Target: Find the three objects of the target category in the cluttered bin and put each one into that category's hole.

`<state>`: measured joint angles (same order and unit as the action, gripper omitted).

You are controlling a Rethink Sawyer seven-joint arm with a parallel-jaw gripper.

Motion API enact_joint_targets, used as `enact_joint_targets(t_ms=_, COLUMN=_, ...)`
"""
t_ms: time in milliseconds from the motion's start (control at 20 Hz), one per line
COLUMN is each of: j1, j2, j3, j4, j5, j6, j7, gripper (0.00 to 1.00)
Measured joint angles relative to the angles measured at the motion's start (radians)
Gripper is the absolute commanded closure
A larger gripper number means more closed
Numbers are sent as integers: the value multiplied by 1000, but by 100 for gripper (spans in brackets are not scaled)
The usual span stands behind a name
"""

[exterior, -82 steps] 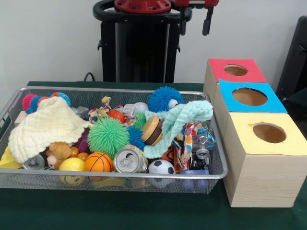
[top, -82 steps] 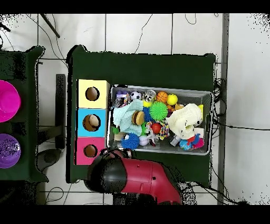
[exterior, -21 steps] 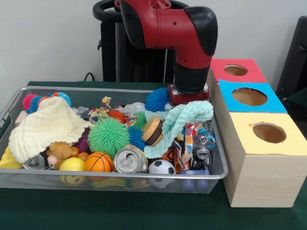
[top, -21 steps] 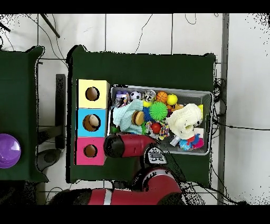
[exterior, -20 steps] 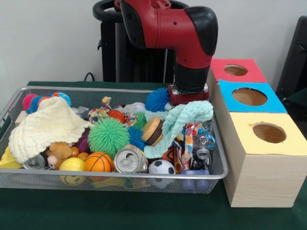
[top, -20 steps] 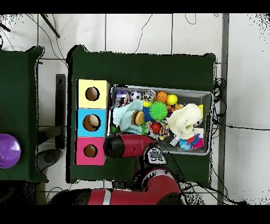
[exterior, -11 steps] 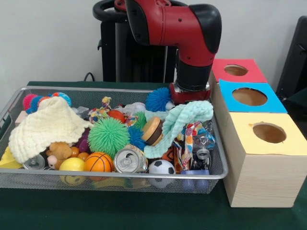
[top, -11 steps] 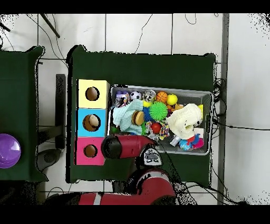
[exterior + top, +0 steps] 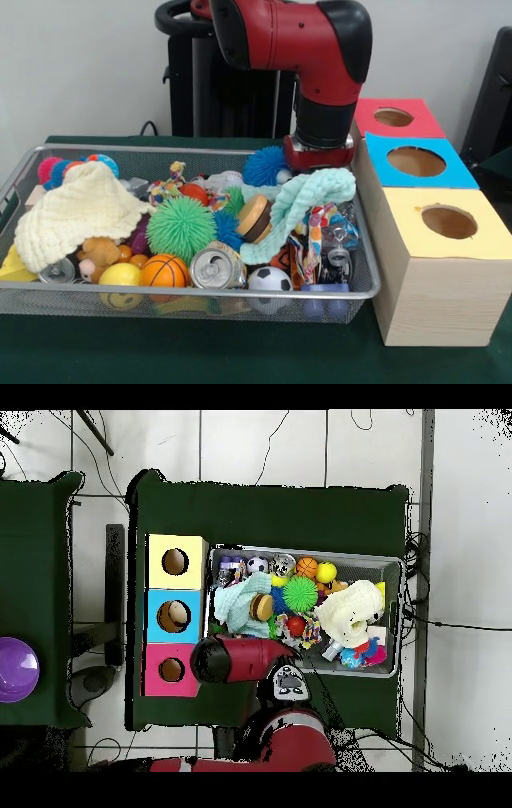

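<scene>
The red arm (image 9: pixel 320 48) hangs over the bin's (image 9: pixel 192 298) far right corner, its black wrist dropping straight down behind the mint cloth (image 9: pixel 308 196). The hand is buried back there; whether it is wide or narrow, I cannot tell, and I cannot see it holding anything.

In the front view the blue spiky ball (image 9: pixel 264 166) sits just at nine o'clock of the wrist, touching the mint cloth's edge. At the bin's centre lies the green spiky ball (image 9: pixel 180 228), with a wooden yo-yo (image 9: pixel 254 218) at its three o'clock, leaning on the cloth. Along the near wall, at six o'clock, a row: yellow ball (image 9: pixel 120 276), basketball (image 9: pixel 164 270), can (image 9: pixel 214 268), soccer ball (image 9: pixel 270 280). The cream cloth (image 9: pixel 76 210) covers the nine o'clock end, with a teddy (image 9: pixel 100 252) poking out beneath it.

Beside the bin at three o'clock stand three boxes in a line, each with a round hole on top: red (image 9: pixel 396 118) farthest, blue (image 9: pixel 416 162) in the middle, yellow (image 9: pixel 448 222) nearest. All sit on the green table (image 9: pixel 200 352).

From overhead, the arm's elbow (image 9: pixel 225 660) covers the bin corner next to the red box (image 9: pixel 172 670).
</scene>
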<state>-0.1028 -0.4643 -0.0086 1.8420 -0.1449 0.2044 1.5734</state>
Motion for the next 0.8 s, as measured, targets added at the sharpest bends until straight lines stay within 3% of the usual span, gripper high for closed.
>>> enact_joint_targets(t_ms=800, j1=-9, j2=-57, j3=19, j4=-1, j5=8, j6=1, j7=0, gripper=0)
